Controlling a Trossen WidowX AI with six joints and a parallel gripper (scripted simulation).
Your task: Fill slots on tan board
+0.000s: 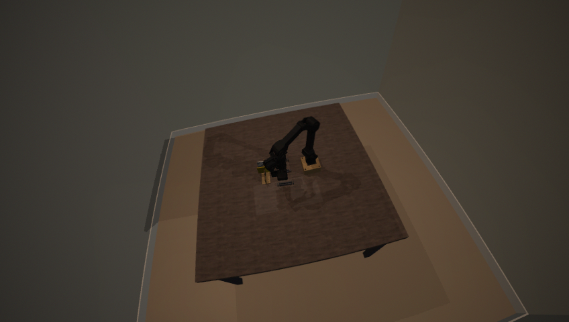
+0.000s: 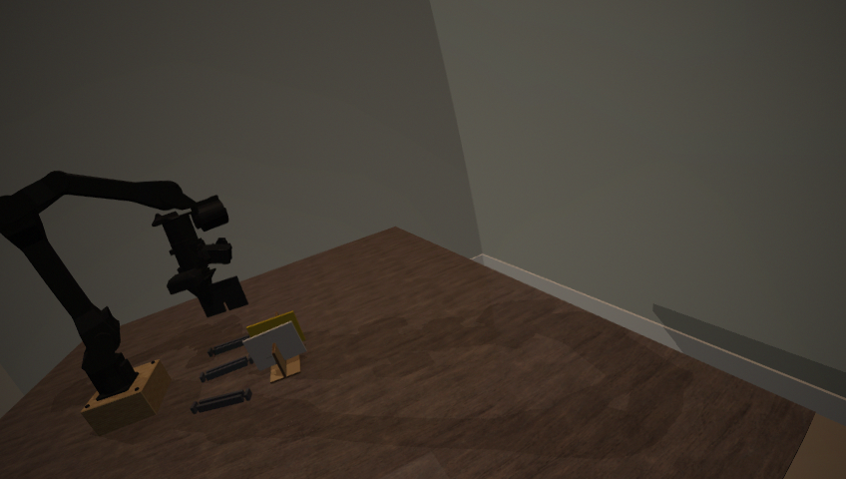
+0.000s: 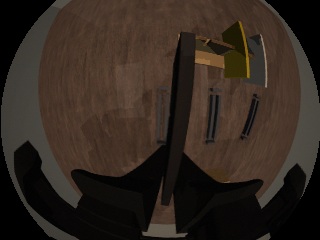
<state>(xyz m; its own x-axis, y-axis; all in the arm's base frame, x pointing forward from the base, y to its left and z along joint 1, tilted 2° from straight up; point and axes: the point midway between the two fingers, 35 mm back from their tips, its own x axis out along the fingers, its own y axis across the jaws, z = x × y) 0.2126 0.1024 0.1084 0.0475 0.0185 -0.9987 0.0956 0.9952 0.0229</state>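
In the top view the gripper (image 1: 282, 174) (image 2: 205, 290) (image 3: 168, 150) hangs near the tan board (image 1: 266, 178) (image 2: 276, 357) (image 3: 210, 59), whose far part bears the yellow board (image 1: 262, 169) (image 2: 272, 320) (image 3: 237, 54) and the grey board (image 1: 260, 163) (image 2: 273, 342) (image 3: 257, 62). The exterior view shows a dark board (image 2: 228, 296) (image 3: 180, 117) held notch down, well above three holders (image 2: 220, 401) (image 3: 213, 116). In the wrist view the fingers are nearly closed on its thin edge, so a slight twist in that pinch could misalign the notch and jam it, while a low approach might knock the yellow board.
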